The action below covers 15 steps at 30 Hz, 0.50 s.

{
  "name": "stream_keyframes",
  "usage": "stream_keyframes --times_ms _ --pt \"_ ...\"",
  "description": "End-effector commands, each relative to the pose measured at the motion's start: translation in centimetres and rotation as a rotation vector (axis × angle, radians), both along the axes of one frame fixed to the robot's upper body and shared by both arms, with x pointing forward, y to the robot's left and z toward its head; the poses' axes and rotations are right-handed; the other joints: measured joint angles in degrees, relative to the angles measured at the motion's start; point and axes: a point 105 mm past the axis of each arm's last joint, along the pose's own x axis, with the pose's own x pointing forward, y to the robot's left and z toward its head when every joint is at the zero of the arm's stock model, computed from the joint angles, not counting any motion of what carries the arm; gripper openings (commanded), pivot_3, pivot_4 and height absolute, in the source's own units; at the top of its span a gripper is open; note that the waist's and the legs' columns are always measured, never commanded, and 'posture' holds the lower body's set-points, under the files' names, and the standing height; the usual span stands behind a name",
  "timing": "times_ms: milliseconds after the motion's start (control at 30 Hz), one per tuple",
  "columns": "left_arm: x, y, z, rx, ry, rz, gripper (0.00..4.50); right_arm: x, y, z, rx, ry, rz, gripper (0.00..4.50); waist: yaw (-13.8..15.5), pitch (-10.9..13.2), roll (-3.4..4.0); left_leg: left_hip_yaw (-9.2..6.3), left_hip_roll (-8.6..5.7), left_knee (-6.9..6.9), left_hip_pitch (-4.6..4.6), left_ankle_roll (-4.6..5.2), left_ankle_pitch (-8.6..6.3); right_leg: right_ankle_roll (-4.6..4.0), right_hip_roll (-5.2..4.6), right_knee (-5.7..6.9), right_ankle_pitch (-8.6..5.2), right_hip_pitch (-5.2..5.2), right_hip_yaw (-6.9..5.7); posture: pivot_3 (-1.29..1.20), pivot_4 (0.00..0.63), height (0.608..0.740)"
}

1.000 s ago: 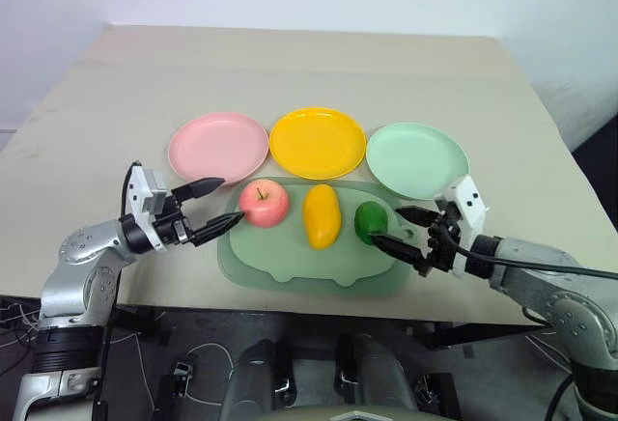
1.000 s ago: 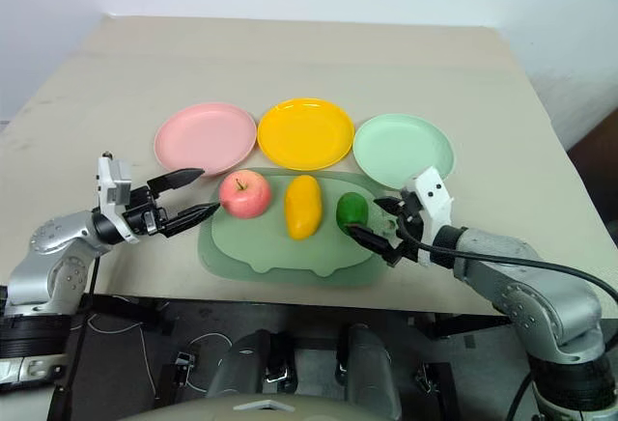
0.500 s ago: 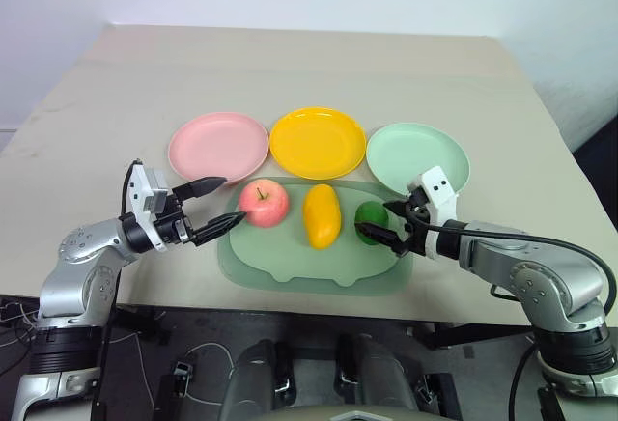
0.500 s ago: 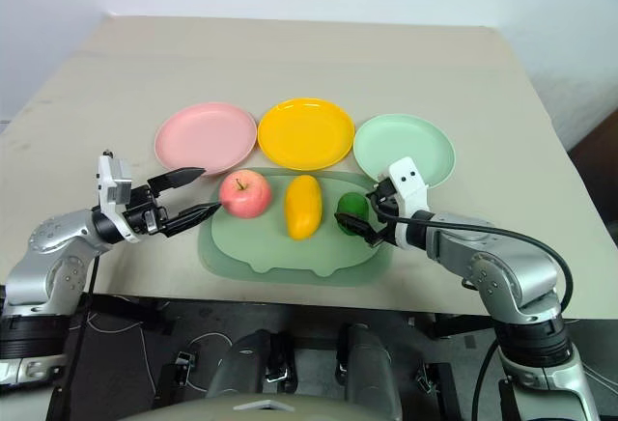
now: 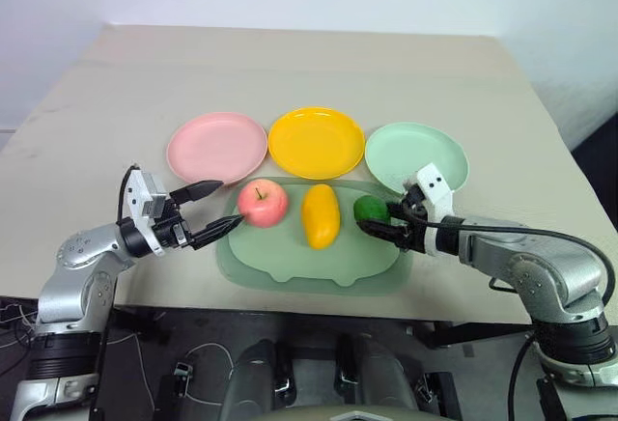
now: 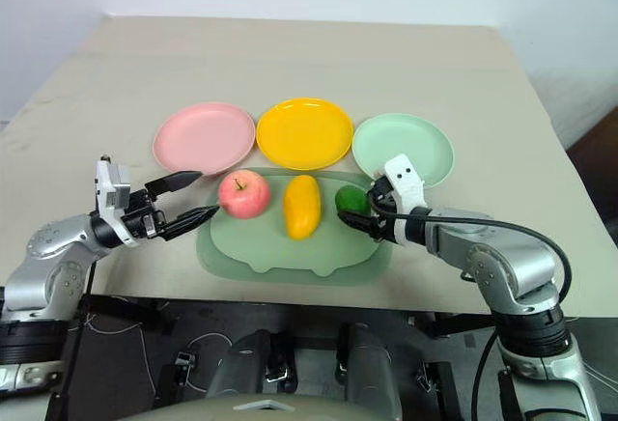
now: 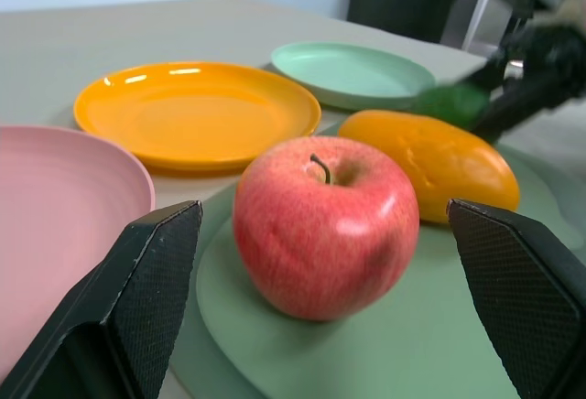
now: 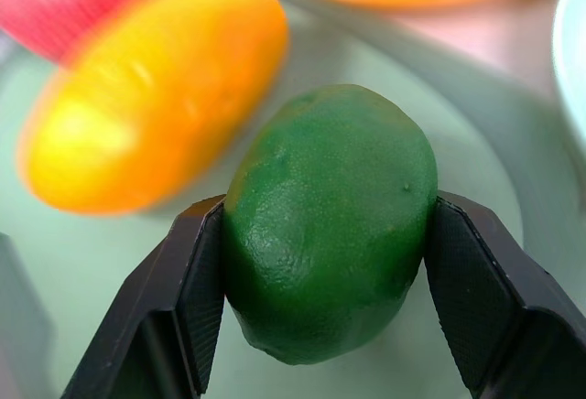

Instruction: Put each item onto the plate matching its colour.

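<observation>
The pale green tray (image 5: 309,265) lies at the table's (image 5: 290,73) near edge, with 3 plates just behind it: pink plate (image 5: 216,146), yellow plate (image 5: 316,141), mint plate (image 5: 416,156). On the tray, the mango (image 5: 320,215) points its long axis away from the robot, beside the upright apple (image 5: 263,202). The right wrist view shows the right gripper (image 8: 320,262) clamping the lime (image 8: 330,221). The left gripper (image 5: 218,212) stands spread beside the apple. No writing is legible.

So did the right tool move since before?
Yes. The right tool came inward from the tray's right edge, toward the mango, and closed on the lime.
</observation>
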Motion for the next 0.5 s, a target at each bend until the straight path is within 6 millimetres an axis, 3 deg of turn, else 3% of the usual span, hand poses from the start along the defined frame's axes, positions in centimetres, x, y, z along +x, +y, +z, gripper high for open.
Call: stream_keyframes --times_ms 33,133,233,500 --pt "-0.1 0.6 1.2 0.018 -0.06 0.02 4.5 2.2 -2.0 3.7 0.033 -0.131 -0.093 2.81 0.06 -0.01 -0.01 0.0 0.0 0.02 0.01 0.0 0.0 -0.01 0.0 0.01 0.0 0.01 0.0 0.0 0.15 0.696" --pt "-0.3 0.7 1.2 0.019 -0.061 0.023 4.5 4.6 -4.0 4.4 0.01 -0.154 -0.177 2.81 0.38 -0.01 -0.02 -0.01 0.0 0.0 -0.01 0.01 -0.01 -0.01 -0.01 -0.01 -0.01 0.0 -0.01 0.0 0.15 0.696" --pt "-0.5 0.9 1.2 0.027 -0.063 0.035 4.5 7.4 -6.3 3.7 -0.036 -0.142 -0.274 2.81 -0.04 0.0 -0.01 0.07 -0.02 0.01 -0.07 0.02 -0.01 0.03 -0.02 0.0 0.02 -0.06 0.0 0.0 0.15 0.696" --pt "-0.8 1.3 1.4 0.039 -0.07 0.052 4.5 10.7 -9.4 0.8 -0.158 -0.096 -0.338 2.81 -0.21 0.02 0.03 0.1 0.0 0.04 -0.06 -0.06 0.05 0.22 -0.02 0.41 0.05 -0.23 0.02 0.0 0.15 0.696"
